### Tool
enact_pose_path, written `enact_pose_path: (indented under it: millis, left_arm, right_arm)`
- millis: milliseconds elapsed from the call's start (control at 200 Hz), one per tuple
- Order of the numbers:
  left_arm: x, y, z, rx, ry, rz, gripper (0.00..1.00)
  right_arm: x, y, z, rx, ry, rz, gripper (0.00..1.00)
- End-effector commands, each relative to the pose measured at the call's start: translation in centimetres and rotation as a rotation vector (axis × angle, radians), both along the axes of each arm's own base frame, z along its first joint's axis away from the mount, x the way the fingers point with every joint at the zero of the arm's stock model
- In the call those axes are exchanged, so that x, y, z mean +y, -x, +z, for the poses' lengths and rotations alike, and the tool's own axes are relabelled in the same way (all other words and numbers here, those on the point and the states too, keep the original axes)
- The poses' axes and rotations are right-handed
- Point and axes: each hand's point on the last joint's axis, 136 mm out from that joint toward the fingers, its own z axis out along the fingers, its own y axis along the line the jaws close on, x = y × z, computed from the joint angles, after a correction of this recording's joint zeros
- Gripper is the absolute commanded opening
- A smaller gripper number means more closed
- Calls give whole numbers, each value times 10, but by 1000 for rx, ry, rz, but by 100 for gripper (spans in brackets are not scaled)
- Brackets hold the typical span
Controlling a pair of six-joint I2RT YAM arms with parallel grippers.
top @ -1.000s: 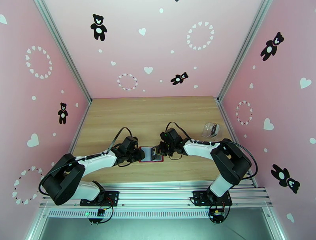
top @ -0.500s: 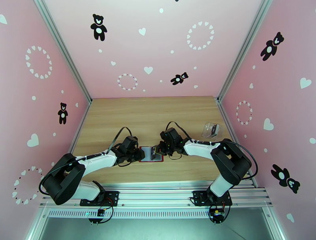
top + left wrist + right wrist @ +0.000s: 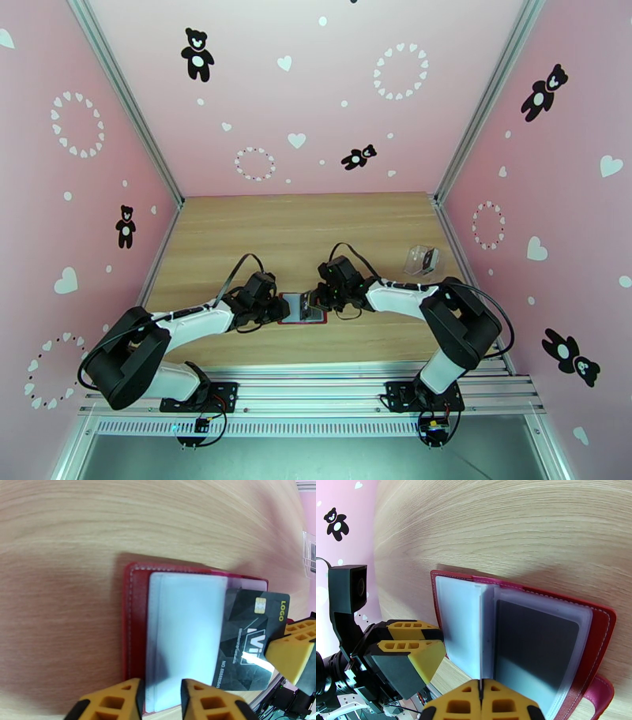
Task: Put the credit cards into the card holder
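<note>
Red card holder [image 3: 132, 626] lies open, flat on wood table [image 3: 118, 519], front half, between arms. Left fingers [image 3: 112, 701] narrow, pinching holder's edge. Right fingers [image 3: 454, 705] closed tight on long edge of dark credit card [image 3: 245, 638]; card overlaps clear sleeve, outer edge past holder's rim. Bare table stretches behind; clear box [image 3: 421, 259] well apart, right.

Card holder [image 3: 134, 630] leather-look, glossy plastic sleeves [image 3: 185, 630]; credit card [image 3: 245, 638] glossy; table [image 3: 79, 531] matt wood.
</note>
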Motion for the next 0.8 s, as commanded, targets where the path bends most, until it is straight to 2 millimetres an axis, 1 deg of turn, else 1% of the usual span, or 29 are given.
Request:
enact_pose_path:
  millis: [0,230,796]
  left_arm:
    - [-2,-2,2,-11,-16,-11,32]
    - [-1,-2,2,-12,-18,-10,32]
    - [-2,-2,0,-9,-20,-16,32]
  right_arm:
    - [2,-2,-5,-12,15,10,0]
    - [0,-2,-13,-5,31,5,0]
    - [-2,-8,-24,3,49,-25,0]
